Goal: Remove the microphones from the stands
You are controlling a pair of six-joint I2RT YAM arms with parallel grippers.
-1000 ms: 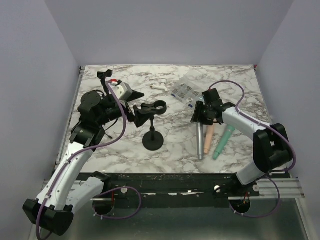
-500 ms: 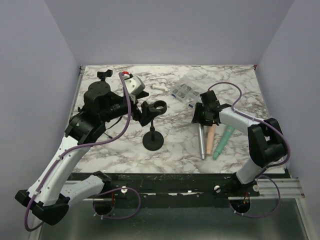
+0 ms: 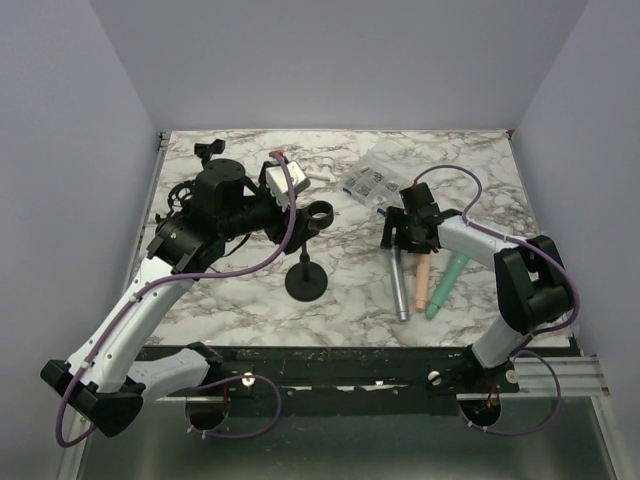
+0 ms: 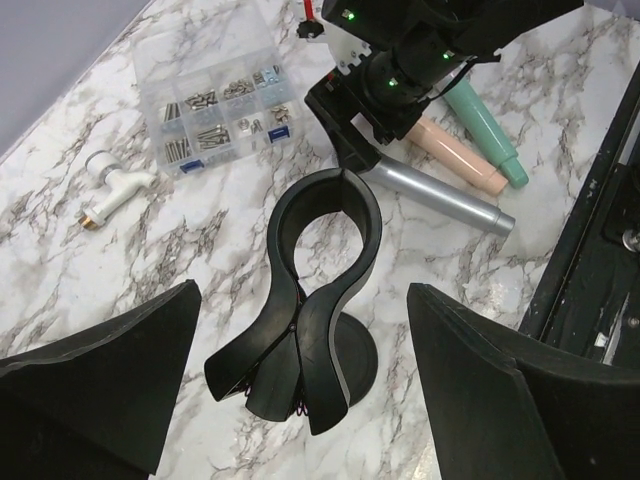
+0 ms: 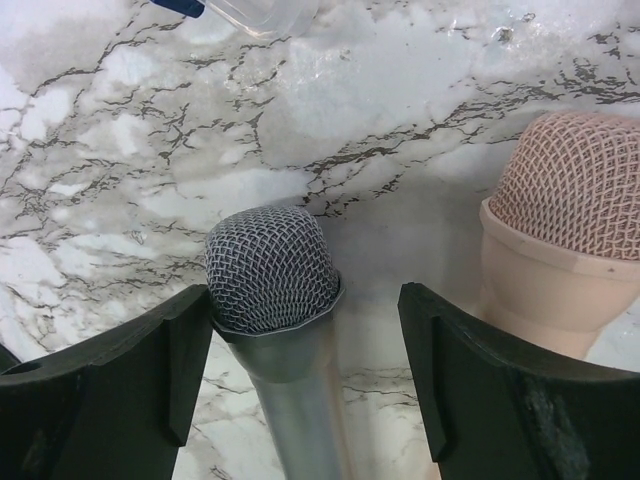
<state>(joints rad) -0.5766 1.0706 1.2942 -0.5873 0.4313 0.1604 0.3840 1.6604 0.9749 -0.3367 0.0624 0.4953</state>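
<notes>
The black stand (image 3: 305, 280) is upright at mid-table, and its clip (image 4: 325, 235) holds nothing. My left gripper (image 3: 297, 217) is open, just above and behind the clip, with its fingers (image 4: 100, 380) wide on either side. A grey microphone (image 3: 399, 285) lies flat on the table beside a pink one (image 3: 421, 280) and a green one (image 3: 446, 283). My right gripper (image 3: 404, 233) is open and straddles the grey microphone's mesh head (image 5: 272, 268). Its left finger (image 5: 110, 380) is close against the head. The pink head (image 5: 570, 195) is at the right.
A clear organizer box of small parts (image 3: 371, 182) lies at the back, just behind my right gripper. A small white fitting (image 3: 316, 175) is left of it. A black knob-like object (image 3: 207, 150) sits at the far left corner.
My left gripper has only shifted and turned a little by the stand's clip. My right gripper has barely shifted at the grey microphone's head.
</notes>
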